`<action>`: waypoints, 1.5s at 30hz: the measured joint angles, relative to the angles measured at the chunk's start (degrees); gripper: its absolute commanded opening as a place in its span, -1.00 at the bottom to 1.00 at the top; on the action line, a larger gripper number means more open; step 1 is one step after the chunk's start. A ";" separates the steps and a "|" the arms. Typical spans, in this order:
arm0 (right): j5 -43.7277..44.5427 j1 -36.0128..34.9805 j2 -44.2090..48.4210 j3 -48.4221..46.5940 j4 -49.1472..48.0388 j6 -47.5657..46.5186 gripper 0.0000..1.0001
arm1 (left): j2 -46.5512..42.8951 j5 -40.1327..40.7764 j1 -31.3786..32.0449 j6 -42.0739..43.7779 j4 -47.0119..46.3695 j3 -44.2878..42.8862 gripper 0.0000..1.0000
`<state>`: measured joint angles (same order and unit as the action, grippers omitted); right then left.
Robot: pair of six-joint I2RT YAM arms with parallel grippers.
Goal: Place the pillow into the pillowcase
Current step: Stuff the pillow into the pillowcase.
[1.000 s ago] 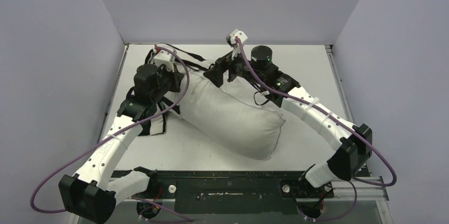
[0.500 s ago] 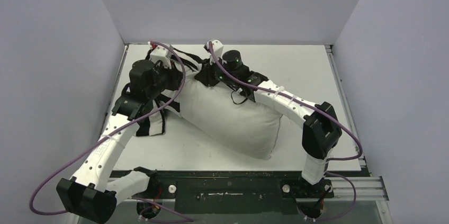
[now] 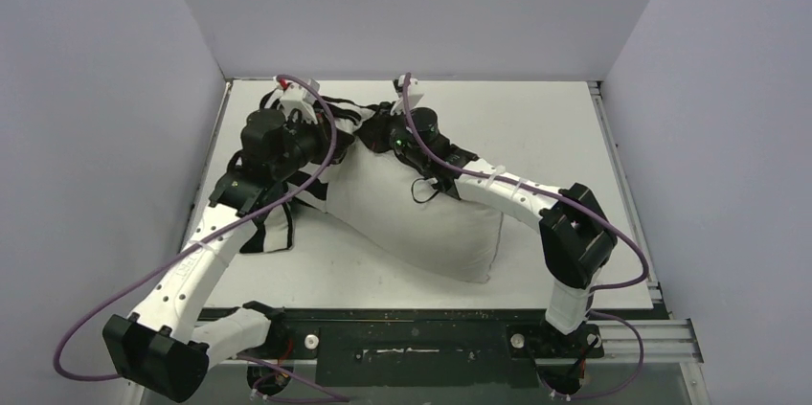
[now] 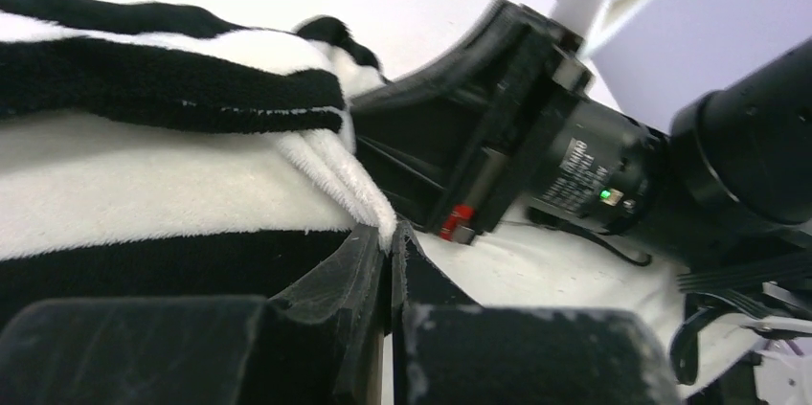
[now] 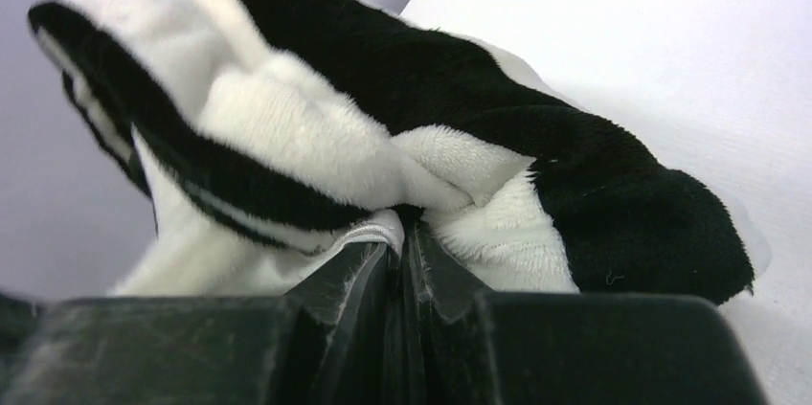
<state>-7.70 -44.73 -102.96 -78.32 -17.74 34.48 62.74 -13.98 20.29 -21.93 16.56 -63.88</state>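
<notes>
Both grippers are clamped on the pillowcase (image 5: 383,99). The left gripper (image 4: 391,250) pinches a white hem fold, jaws together on it. The right gripper (image 5: 402,250) nips a thin edge where white meets black.

The pillow (image 3: 421,223) lies flat on the table (image 3: 546,118), with the pillowcase bunched at its far-left end and a flap trailing under the left arm.

Risks:
- Both bites look shallow (hem only), so a hard pull probably slips the plush cloth out.
- The grips sit close together, so the mouth may not spread wide enough and could snag on a pillow corner.
- Nothing pins the pillow, so it may slide with the cloth instead of going in.

The pillow's long axis runs diagonally, far-left to near-right, with the far-left end pointing into the case. Whether that end is already inside cannot be told.
</notes>
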 measured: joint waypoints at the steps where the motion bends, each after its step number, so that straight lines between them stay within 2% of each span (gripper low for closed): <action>1: 1.31 -0.02 0.00 0.31 -0.52 1.29 -1.00 | 0.11 0.07 1.18 -0.94 -1.73 1.07 -1.00; 8: 9.31 0.98 -0.02 3.19 -2.97 9.09 -1.00 | 5.51 5.29 11.74 -4.98 -13.57 4.22 -1.00; 14: 12.17 3.41 0.44 8.59 -8.83 14.88 -1.00 | 8.61 7.54 13.70 -7.63 -20.72 6.62 -1.00; 15: 12.20 3.89 0.76 9.66 -9.99 15.80 -0.84 | 8.98 7.48 13.70 -7.63 -21.22 6.62 -1.00; 17: 11.89 4.66 1.18 10.75 -11.23 17.03 -0.46 | 10.27 6.54 13.29 -7.41 -21.79 5.95 -0.77; 23: 9.75 9.07 1.11 11.04 -12.31 16.50 0.01 | 18.82 -0.20 6.64 -6.99 -23.41 -0.09 -0.13; 29: 5.60 13.00 3.96 12.59 -9.40 9.14 0.52 | 20.52 -2.75 2.93 -3.72 -16.55 -7.74 0.04; 30: 4.72 13.57 4.50 12.59 -8.48 7.96 0.56 | 20.52 -2.34 2.80 -2.54 -15.28 -9.27 0.07; 36: -2.75 16.00 7.10 9.03 1.38 -2.95 0.81 | 19.74 0.55 2.62 2.54 -11.13 -11.15 0.06; 45: -9.60 16.15 7.17 2.03 13.27 -18.95 0.85 | 21.20 3.06 1.84 4.90 -9.64 -8.48 -0.23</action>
<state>-17.30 -28.58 -95.79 -76.29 -4.47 15.53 83.94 -10.92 22.13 -17.04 6.92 -72.36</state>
